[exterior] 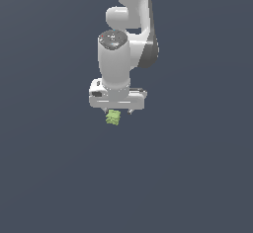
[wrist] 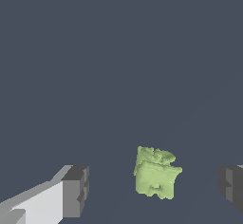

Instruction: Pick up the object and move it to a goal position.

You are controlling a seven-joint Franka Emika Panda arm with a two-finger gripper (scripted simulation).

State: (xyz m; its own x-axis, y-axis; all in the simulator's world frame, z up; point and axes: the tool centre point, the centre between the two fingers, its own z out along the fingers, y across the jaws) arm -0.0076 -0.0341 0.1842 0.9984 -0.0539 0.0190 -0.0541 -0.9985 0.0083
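The object [exterior: 113, 118] is a small lumpy light-green block lying on the dark grey floor. My white gripper [exterior: 118, 111] hangs straight above it, with the object just under the space between the fingers. In the wrist view the object [wrist: 155, 173] lies between the two dark finger pads [wrist: 76, 192], nearer one side, with a clear gap on both sides. The gripper [wrist: 154, 190] is open and holds nothing.
The plain dark grey floor [exterior: 197, 177] fills both views. The white arm [exterior: 128, 24] rises behind the gripper. No goal marker shows.
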